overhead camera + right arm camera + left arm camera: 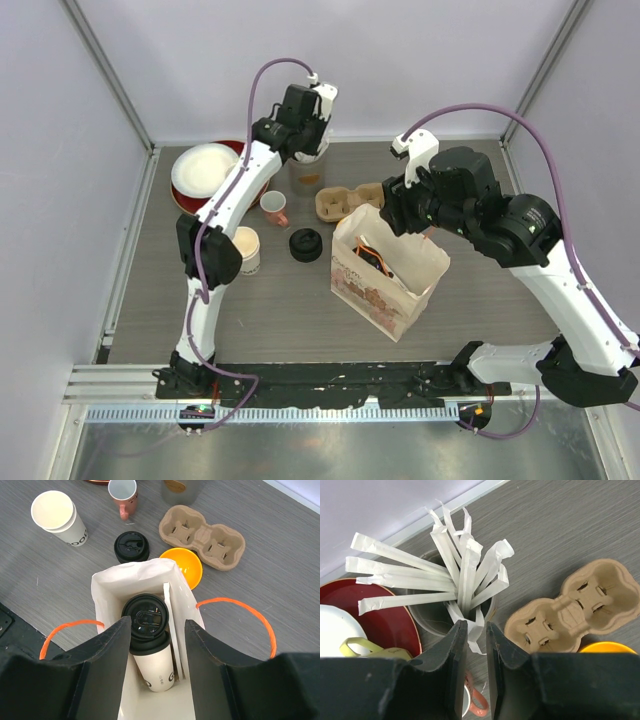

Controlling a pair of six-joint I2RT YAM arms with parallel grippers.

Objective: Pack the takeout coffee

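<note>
Grey wood-grain table, pale lilac walls. White paper bag with unreadable pink print stands open mid-table. Right gripper sits over it, fingers half open, empty. Lidded cup is inside the bag, lid up. Open cup on the table reads "GOO…", loose black lid nearby. Left gripper is nearly closed at the wrapped straws; can't tell if it grips.

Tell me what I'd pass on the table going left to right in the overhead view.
White plate → lidless paper cup → pink-handled cup → loose black lid → cardboard cup carrier → paper bag.
</note>
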